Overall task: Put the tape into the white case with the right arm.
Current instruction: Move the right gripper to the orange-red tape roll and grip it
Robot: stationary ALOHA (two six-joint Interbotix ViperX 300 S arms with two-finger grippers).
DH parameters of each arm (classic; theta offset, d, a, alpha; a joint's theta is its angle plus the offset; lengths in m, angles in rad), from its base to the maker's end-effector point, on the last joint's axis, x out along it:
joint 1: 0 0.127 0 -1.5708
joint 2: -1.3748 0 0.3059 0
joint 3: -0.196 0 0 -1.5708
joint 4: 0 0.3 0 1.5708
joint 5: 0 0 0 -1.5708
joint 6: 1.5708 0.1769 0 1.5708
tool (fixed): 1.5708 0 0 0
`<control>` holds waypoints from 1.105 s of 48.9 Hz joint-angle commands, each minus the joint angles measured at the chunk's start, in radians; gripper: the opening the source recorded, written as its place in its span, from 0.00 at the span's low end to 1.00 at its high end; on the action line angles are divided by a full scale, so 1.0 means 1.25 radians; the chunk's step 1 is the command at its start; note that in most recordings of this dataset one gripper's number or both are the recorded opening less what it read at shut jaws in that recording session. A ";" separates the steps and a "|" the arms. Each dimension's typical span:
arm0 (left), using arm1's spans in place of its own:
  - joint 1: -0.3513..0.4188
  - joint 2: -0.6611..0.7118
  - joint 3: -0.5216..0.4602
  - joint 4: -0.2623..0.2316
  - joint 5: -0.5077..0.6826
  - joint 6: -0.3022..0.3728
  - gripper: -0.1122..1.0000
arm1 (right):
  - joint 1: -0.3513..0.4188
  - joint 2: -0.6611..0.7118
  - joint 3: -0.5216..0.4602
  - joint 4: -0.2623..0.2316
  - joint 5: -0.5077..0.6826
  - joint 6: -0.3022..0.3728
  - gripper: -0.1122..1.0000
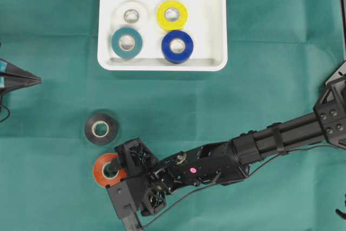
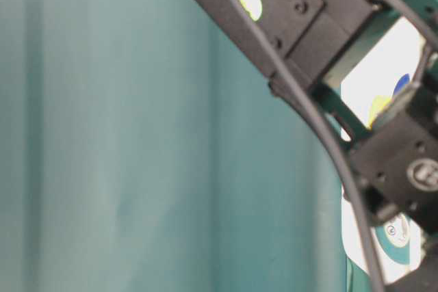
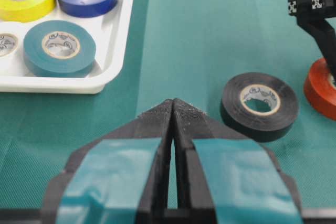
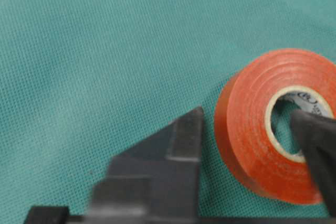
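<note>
An orange tape roll [image 4: 247, 140] lies flat on the green cloth at the front left [image 1: 99, 169]. My right gripper [image 4: 251, 114] straddles its wall: one finger is down in the core and the other stands outside the rim with a thin strip of cloth showing between them. The jaws are open and do not pinch the roll. The right arm [image 1: 259, 144] reaches in from the right. A black tape roll [image 1: 100, 129] lies just beyond the orange one. The white case [image 1: 162, 64] sits at the back and holds white, yellow, teal and blue rolls. My left gripper [image 3: 173, 103] is shut and empty.
The left gripper [image 1: 37, 79] rests at the left edge of the cloth, pointing right. The black roll [image 3: 260, 106] lies between it and the right gripper. The case's near rim [image 3: 118, 51] stands to the right of the left gripper's tips.
</note>
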 commanded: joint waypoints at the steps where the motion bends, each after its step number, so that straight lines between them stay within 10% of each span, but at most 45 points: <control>1: 0.001 0.007 -0.011 -0.001 -0.007 0.000 0.10 | 0.002 -0.016 -0.021 0.002 -0.002 0.002 0.29; 7: 0.001 0.007 -0.011 -0.001 -0.006 -0.001 0.10 | 0.000 -0.016 -0.022 0.002 0.007 0.004 0.12; 54: 0.001 0.007 -0.010 -0.001 -0.007 0.000 0.10 | -0.001 -0.140 -0.026 -0.010 0.125 -0.004 0.12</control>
